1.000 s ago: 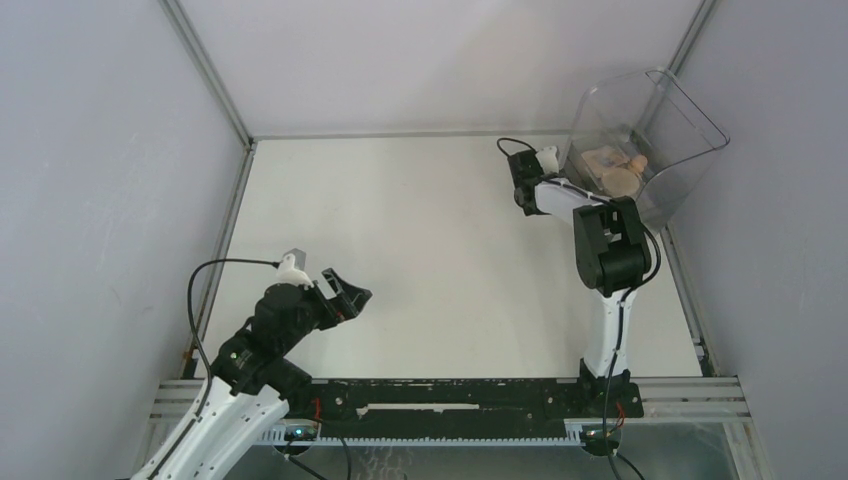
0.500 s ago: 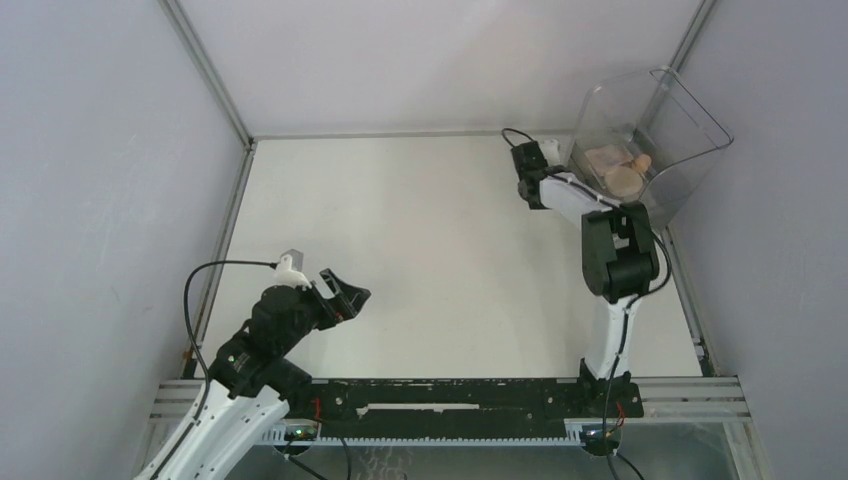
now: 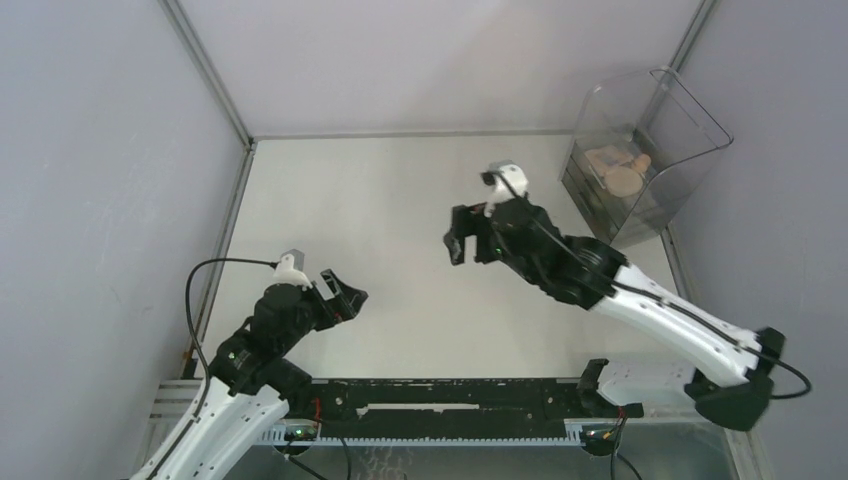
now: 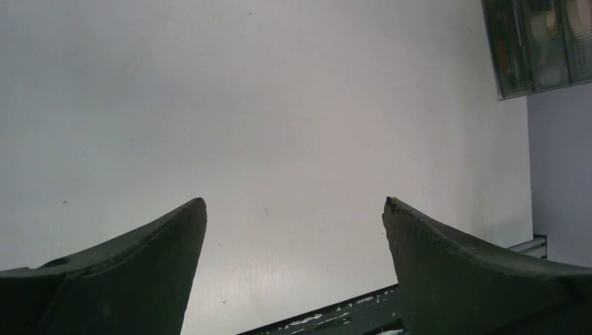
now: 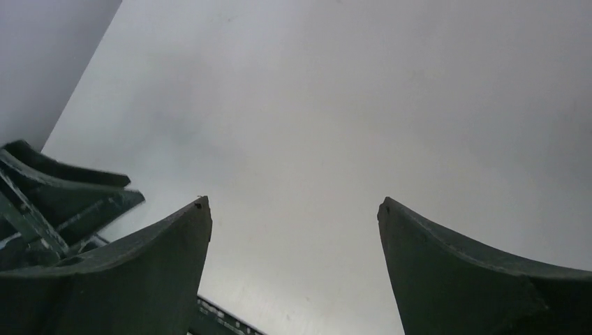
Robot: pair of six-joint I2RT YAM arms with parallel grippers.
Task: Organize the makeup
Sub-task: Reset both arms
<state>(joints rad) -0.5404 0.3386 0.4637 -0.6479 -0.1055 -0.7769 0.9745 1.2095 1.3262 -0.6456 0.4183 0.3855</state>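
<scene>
The makeup I can see lies inside the smoky clear organizer (image 3: 680,120) at the back right: round beige compacts (image 3: 622,172) in its top bin. In the left wrist view the organizer (image 4: 537,77) shows its drawer fronts, with pale and reddish shapes behind them. My right gripper (image 3: 458,240) hangs over the middle of the table, well left of the organizer, open and empty (image 5: 293,202). Near the front left my left gripper (image 3: 345,297) is open too, with only bare tabletop between its fingers (image 4: 294,202).
White tabletop (image 3: 400,220) enclosed by grey walls on the left, back and right. A black rail (image 3: 450,400) runs along the near edge. In the right wrist view the left arm's dark fingers (image 5: 63,199) show at the left edge.
My right arm has swung away from the organizer's front to the table's middle, and its jaws have opened. The left arm has barely moved.
</scene>
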